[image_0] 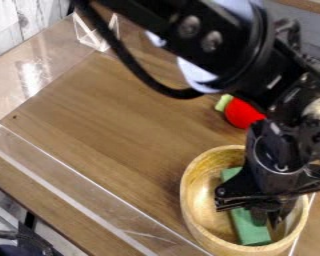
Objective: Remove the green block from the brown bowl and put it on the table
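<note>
My gripper (263, 203) is down inside the bowl (203, 190), jaws closing above the block (251, 225), though my own black wrist hides the fingertips. The block lies in the bowl, only its two green ends showing. Behind, the red toy (238, 108) is half hidden by my arm on the table (109, 120).

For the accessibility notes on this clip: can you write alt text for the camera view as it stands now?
A black robot gripper reaches down into a brown bowl, closing above the green block lying inside. The bowl sits at the near right of a wooden table, with a red toy behind it.
</note>
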Robot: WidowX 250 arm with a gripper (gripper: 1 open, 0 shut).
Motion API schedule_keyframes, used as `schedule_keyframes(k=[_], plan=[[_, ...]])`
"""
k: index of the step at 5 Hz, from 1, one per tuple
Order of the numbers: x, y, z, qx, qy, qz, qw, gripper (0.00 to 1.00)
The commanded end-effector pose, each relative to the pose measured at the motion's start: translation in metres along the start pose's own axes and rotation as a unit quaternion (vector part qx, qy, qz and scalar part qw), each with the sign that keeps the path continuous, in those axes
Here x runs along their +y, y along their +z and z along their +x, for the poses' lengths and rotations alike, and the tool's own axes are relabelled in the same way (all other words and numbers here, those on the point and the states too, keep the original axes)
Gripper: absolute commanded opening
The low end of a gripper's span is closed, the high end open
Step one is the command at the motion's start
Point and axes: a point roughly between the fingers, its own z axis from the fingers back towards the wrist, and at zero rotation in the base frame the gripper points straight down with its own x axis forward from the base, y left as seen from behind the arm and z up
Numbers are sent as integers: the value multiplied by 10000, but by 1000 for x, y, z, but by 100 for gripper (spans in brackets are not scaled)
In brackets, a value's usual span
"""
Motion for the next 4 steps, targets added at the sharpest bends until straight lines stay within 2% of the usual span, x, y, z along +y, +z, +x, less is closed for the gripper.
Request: schedule_keyframes(k=[1,2,3,4], plan=[[-12,26,9,-86,41,-335,9994,0],[-15,47,20,-13,229,-510,9984,0],[-15,68,36,59,521,-718,9960,0],[-18,71,44,72,774,-768,9940,0]])
